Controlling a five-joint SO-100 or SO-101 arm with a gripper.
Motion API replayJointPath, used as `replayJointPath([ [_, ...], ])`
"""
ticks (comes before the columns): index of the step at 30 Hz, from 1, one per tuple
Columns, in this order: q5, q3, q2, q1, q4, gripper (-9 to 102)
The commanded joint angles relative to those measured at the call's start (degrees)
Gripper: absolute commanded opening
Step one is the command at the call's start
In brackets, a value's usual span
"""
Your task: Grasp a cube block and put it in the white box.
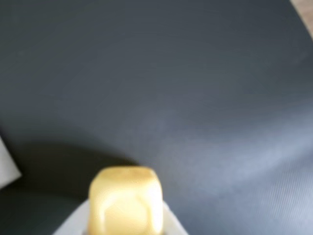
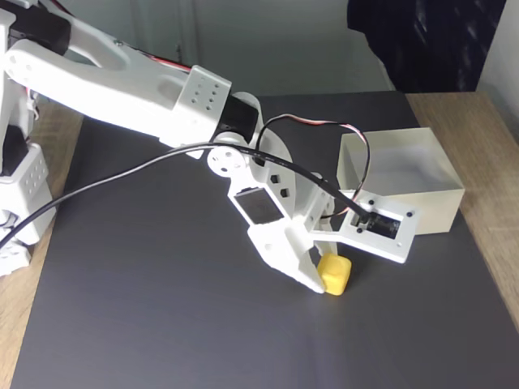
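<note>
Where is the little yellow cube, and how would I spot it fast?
Find the dark grey mat on the wooden table, then the white robot arm reaching across it. The cube block sits at the gripper tip, in front of the white box. It is the one bright yellow thing, much smaller than the box.

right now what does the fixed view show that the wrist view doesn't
Fixed view alone: the white arm, the white box's open top beside the wrist, black cables, and the jaws' place on the mat. Wrist view alone: a blurred close-up of the cube's face with its faint dimple. Both: the yellow cube block between the jaws on the dark mat.
</note>
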Motion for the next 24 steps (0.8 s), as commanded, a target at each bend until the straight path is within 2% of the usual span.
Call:
replayJointPath([
  [1, 0.44, -1.67, 2.72, -0.79, 1.14, 0],
  [13, 2.99, -0.18, 6.86, -1.05, 3.96, 0],
  [24, 2.11, -0.18, 17.75, -2.99, 7.47, 0],
])
